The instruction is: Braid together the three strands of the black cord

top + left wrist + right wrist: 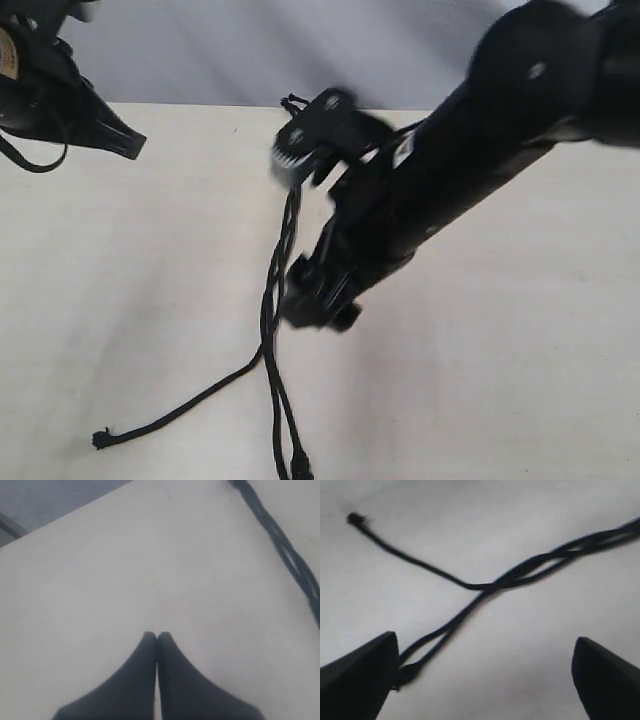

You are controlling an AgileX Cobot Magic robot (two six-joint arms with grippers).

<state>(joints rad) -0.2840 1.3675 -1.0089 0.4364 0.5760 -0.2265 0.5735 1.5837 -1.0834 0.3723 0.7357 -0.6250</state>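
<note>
While the left gripper (pixel 156 636) is pressed together apart from the black cord (pixel 490 586), the right gripper (pixel 486 637) — spread — hovers over it.

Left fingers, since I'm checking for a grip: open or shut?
Shut, empty: the left fingers meet tip to tip; the black cord lies apart.

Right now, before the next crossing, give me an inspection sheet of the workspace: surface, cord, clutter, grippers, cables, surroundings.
Surface: pale, plain table.
Job's things: black cord loosely braided below the grey clip; lower down the three strands part, one splaying left, two running toward the near edge.
Clutter: nothing seen.
Grippers: left gripper shut, empty, away from the cord; right gripper open over the strands, holding nothing.
Cables: a black cable hangs in a loop by the left gripper.
Surroundings: grey wall behind the table.
</note>
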